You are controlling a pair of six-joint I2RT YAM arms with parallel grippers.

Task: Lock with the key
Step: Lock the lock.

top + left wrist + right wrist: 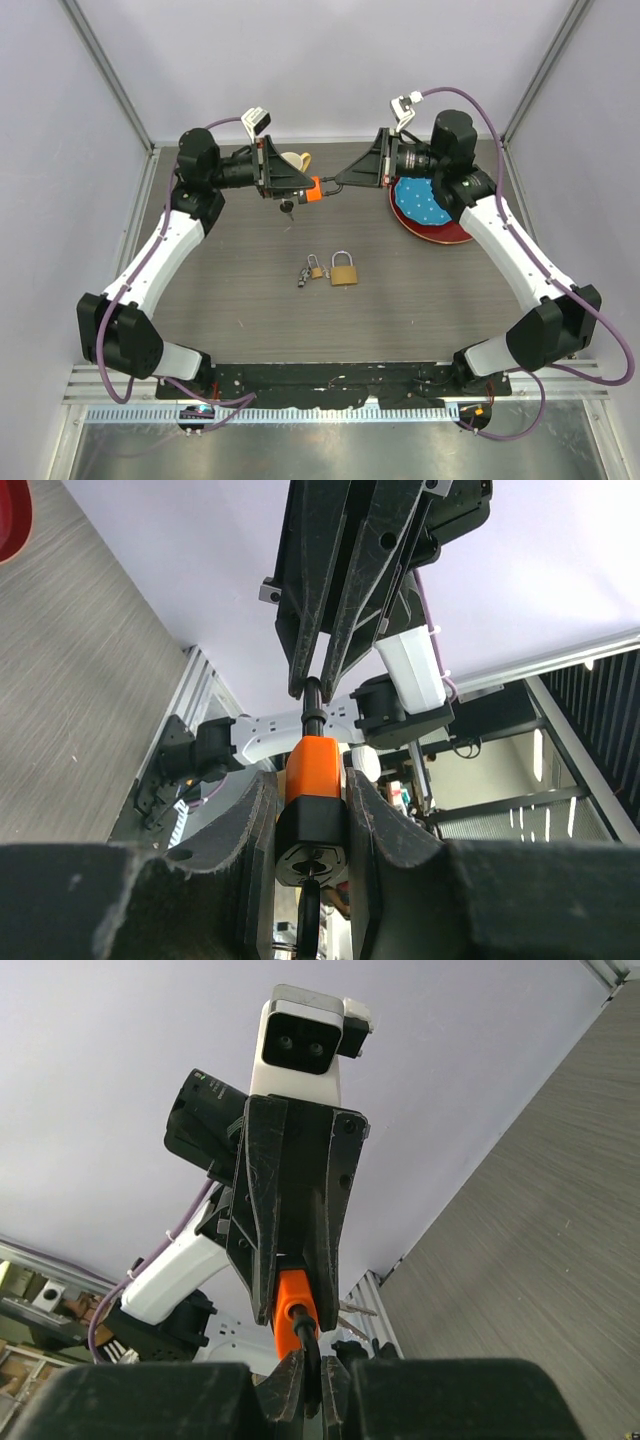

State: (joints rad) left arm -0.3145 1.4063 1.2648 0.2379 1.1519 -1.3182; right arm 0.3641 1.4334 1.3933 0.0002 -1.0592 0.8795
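Top external view: both arms meet in mid-air over the table point(240, 290), claw to claw. Orange padlock point(313, 190) hangs between them, off the surface.

- Left gripper point(303, 188): clenched on the padlock's orange-and-black body, 1 finger on each flat side.
- Right gripper point(331, 186): fingers pinched together on the black shackle point(312, 705), which comes straight out of the orange end.
- Long axis of the padlock: level, along the line from claw to claw. Shackle end faces the right arm, keyed black end faces the left arm.
- Key point(288, 208): dangles just below the padlock's left-arm end and toward the arm bases. Left wrist view shows the round keyway face sitting between the left fingers point(250, 850), with something dark hanging from it; a key is seated there.
- Cannot tell whether the shackle is pushed home or sprung.

Judgement: the key end lies inside the left claw's reach, not the right's. The right arm would need to release the shackle and come round the padlock's near underside to get at the key.

Room: open air above and toward the bases. 2 brass padlocks point(344, 271) lie on the table well below the orange padlock. Red plate point(445, 234) with blue cloth point(418, 200) sits beyond the padlock's shackle end, under the right wrist.
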